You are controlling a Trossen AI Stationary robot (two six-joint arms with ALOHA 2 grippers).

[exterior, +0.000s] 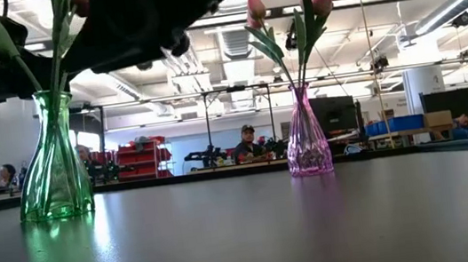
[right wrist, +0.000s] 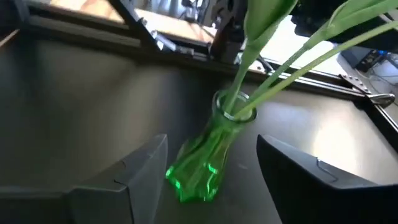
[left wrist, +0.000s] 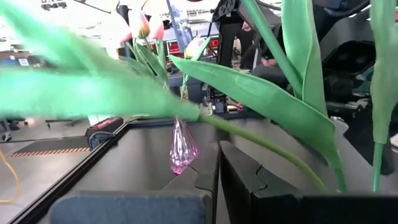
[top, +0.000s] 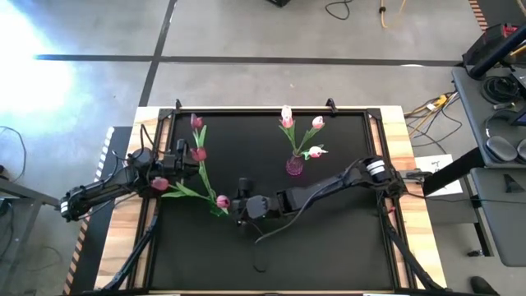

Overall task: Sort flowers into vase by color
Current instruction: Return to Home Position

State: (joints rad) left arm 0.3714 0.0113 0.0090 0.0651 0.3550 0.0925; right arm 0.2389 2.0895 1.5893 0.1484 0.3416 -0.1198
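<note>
Sorting looks done. Four red tulips (top: pixel 198 154) stand in the green vase (right wrist: pixel 199 168), splayed wide toward the left arm. Three pale tulips (top: pixel 286 117) stand in the pink vase (top: pixel 293 167), farther back on the worktop (top: pixel 329 238). We see no loose flowers.

Right gripper (right wrist: pixel 211 149): wide open and holding nothing. It is above and back from the green vase without touching it, a clear gap showing on each side.

Left gripper (top: pixel 179 154): at the left side of the worktop, up among the red heads and leaves. We cannot tell whether it is open or closed.

Handling, as we judge it:
- Tulips are artificial and light, with thin springy stems and soft leaves that would fold under a pinch.
- The best hold is on bare stem, below the head and clear of the leaves, since a head would likely crush or slip.
- The vase looks like glass, so it is probably smooth, slick and breakable. It has a narrow waist above a flared foot.
- The leaning stems put weight off-centre, so we expect it to tip easily.
- If it needs moving, we would hold it at the waist with light pressure and keep it upright.
- The right gripper should back away straight, because brushing a stem could drag the vase over.
</note>
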